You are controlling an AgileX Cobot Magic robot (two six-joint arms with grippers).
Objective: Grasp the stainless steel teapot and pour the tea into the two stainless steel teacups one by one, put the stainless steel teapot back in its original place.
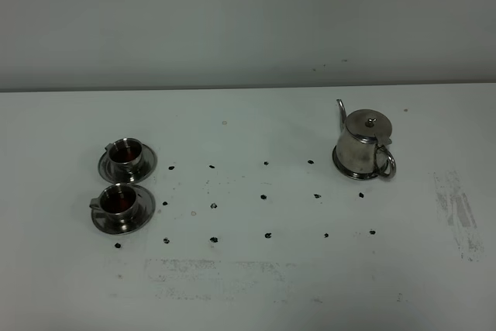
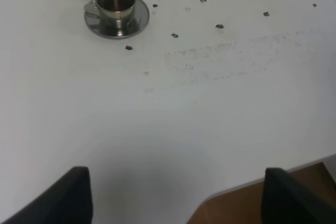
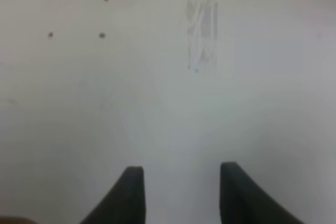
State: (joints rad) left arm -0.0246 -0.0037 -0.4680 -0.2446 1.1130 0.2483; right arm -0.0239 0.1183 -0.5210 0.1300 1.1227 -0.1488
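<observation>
Nothing grasped any more: both the left gripper [image 2: 173, 195] and the right gripper [image 3: 181, 195] hang spread and empty, well short of the teapot [image 1: 364, 145]; the tea is poured, and nothing is left to reach for.

Teapot [image 1: 364, 147] on disc [image 1: 342, 167] right; 2 teacups [image 1: 122, 153] [image 1: 118, 200] left, on saucers [image 1: 147, 162]

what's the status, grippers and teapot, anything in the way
Left gripper open, empty. Right gripper open, empty. Teapot upright on its disc, put back after pouring; both cups on saucers. Nothing in the way.
</observation>
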